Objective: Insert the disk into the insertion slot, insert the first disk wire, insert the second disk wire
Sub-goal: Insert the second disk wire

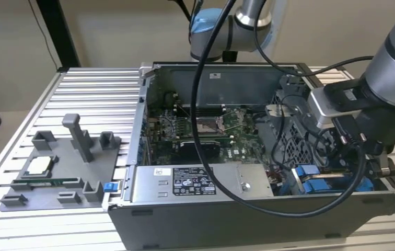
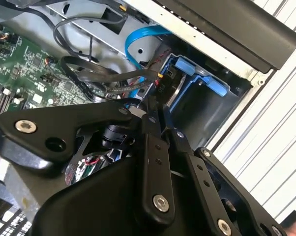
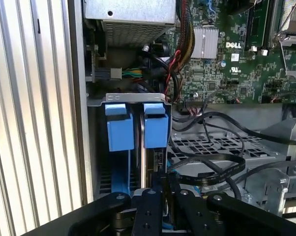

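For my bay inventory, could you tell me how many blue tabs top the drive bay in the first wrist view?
2: one blue tab nearer the ribbed table, one blue tab beside it nearer the motherboard; others may be hidden.

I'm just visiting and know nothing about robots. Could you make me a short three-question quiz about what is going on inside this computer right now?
1. True or false: the gripper is down at the blue-railed insertion slot.
2. The disk is: A) lying on the grey tray; B) standing in the slot between the blue rails; C) on the floor.
3. Fill in: the flat wire curling near the slot is coloured ____.

Key: 1 true; 2 B; 3 blue.
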`<state>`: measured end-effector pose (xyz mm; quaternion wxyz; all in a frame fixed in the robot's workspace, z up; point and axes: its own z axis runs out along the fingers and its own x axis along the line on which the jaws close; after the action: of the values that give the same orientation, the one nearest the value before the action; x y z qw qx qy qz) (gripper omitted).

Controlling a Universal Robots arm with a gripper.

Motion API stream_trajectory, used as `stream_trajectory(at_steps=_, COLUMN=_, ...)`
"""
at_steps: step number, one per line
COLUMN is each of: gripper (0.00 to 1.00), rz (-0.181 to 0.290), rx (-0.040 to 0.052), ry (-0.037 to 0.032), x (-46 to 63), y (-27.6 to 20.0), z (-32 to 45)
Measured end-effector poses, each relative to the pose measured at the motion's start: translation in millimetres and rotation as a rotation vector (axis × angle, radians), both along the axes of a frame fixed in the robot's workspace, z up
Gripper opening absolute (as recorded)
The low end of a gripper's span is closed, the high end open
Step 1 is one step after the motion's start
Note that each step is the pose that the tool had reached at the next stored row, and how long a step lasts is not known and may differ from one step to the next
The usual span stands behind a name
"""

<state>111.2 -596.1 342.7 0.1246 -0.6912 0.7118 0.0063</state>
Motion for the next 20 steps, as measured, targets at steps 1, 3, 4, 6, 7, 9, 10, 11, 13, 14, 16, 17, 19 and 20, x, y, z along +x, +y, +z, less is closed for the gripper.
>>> stream_trajectory(at_steps=1, gripper=0.0, rz=0.0, rx=-0.0001, ry=0.0, x=0.0, y=0.1, z=-0.4)
stream_trajectory(at_steps=3, gripper=0.0, rz=0.002, rx=0.0, ry=-0.0002, x=0.0, y=0.1, z=-1.4)
stream_trajectory(at_steps=4, gripper=0.0, rz=0.004, rx=-0.0001, ry=-0.0006, x=0.0, y=0.1, z=-1.9)
stream_trajectory(at_steps=6, gripper=0.0, rz=0.007, rx=-0.0002, ry=-0.0009, x=0.0, y=0.1, z=-2.7)
stream_trajectory(at_steps=7, gripper=0.0, rz=0.008, rx=-0.0001, ry=-0.0012, x=0.0, y=0.1, z=-3.2)
stream_trajectory(at_steps=9, gripper=0.0, rz=0.011, rx=0.0, ry=-0.0014, x=0.1, y=0.1, z=-4.0)
stream_trajectory(at_steps=10, gripper=0.0, rz=0.012, rx=-0.0002, ry=-0.0016, x=0.1, y=0.1, z=-4.2)
stream_trajectory(at_steps=11, gripper=0.0, rz=0.013, rx=-0.0002, ry=-0.0016, x=0.2, y=0.1, z=-4.4)
stream_trajectory(at_steps=13, gripper=0.0, rz=0.015, rx=0.0, ry=-0.0018, x=0.5, y=0.1, z=-4.8)
stream_trajectory(at_steps=14, gripper=0.0, rz=0.016, rx=0.0, ry=-0.0019, x=0.6, y=0.1, z=-5.0)
stream_trajectory(at_steps=16, gripper=0.0, rz=0.018, rx=0.0, ry=-0.0021, x=0.7, y=0.1, z=-5.3)
stream_trajectory(at_steps=17, gripper=0.0, rz=0.018, rx=-0.0001, ry=-0.0021, x=0.7, y=0.1, z=-5.5)
stream_trajectory(at_steps=19, gripper=0.0, rz=0.019, rx=-0.0004, ry=-0.0024, x=0.8, y=0.1, z=-5.9)
stream_trajectory(at_steps=20, gripper=0.0, rz=0.019, rx=-0.0004, ry=-0.0029, x=0.8, y=0.2, z=-6.4)
